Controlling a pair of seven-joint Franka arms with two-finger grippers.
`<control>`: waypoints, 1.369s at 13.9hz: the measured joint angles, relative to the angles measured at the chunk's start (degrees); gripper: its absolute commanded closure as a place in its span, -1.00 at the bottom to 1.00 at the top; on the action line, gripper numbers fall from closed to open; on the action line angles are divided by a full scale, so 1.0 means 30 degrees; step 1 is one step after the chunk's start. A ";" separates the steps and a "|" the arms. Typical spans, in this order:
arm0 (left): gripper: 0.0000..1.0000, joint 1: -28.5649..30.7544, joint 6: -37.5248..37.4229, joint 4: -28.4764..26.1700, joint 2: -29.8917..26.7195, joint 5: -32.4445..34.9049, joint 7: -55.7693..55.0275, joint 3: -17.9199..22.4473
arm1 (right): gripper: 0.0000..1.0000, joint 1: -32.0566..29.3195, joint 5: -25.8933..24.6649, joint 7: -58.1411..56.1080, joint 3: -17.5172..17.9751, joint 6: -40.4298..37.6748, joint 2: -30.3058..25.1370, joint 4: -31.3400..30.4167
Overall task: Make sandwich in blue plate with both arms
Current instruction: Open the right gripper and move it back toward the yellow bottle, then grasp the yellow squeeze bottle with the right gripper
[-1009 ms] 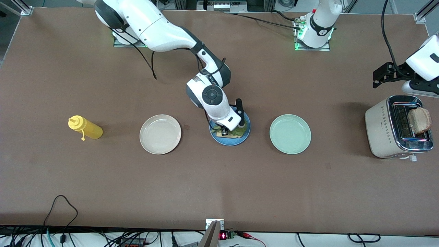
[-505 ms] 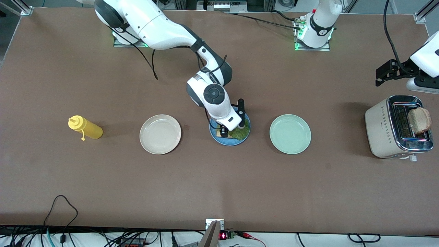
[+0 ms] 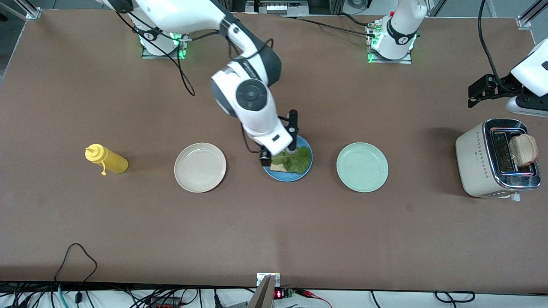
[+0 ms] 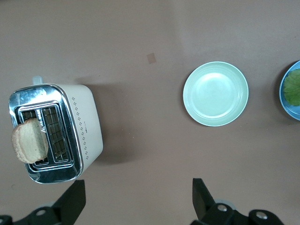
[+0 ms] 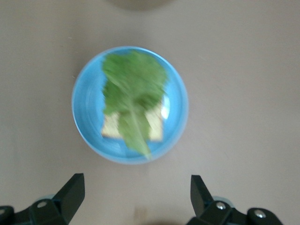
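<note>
The blue plate (image 3: 302,170) lies mid-table and holds a toasted bread slice (image 3: 280,166) with a green lettuce leaf (image 3: 296,158) on top. My right gripper (image 3: 279,143) hangs open above the plate, nothing between its fingers. Its wrist view looks down on the blue plate (image 5: 84,103), the lettuce (image 5: 133,84), the bread (image 5: 154,130) and the right gripper (image 5: 136,197). A second bread slice (image 3: 523,149) stands in the toaster (image 3: 475,160). My left gripper (image 3: 479,92) waits open in the air beside the toaster. The left wrist view shows the left gripper (image 4: 136,201), toaster (image 4: 84,131) and bread (image 4: 29,140).
A pale green plate (image 3: 362,167) lies between the blue plate and the toaster. A cream plate (image 3: 200,167) and a yellow squeeze bottle (image 3: 107,159) lie toward the right arm's end. Cables run along the table edge nearest the camera.
My right gripper has opened, let go of the lettuce on the bread, and risen from the blue plate. The left gripper shifted slightly at first, then held still.
</note>
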 measured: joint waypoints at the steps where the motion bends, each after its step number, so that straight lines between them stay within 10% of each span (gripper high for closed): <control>1: -1.00 0.0000 0.0000 -0.0001 0.0000 0.0000 0.0000 -0.0001 | -1.00 -0.0545 -0.0064 0.0880 -0.0202 -0.0500 -0.0694 0.0010; 6: -1.00 -0.0005 0.0002 0.0000 -0.0001 0.0000 0.0000 -0.0032 | -1.00 -0.2797 -0.0024 0.3006 -0.3013 -0.3302 -0.3110 -0.0103; 11: -1.00 -0.0006 0.0012 0.0002 -0.0002 0.0000 0.0000 -0.0046 | -1.00 -0.7659 0.0064 0.0514 -0.3307 -0.4158 -0.3578 -0.0574; 19: -1.00 0.0009 -0.0011 0.0001 -0.0002 0.0000 -0.0016 -0.0015 | -1.00 -1.6169 0.8889 -1.4388 -0.3297 -0.2811 -0.5027 -0.7671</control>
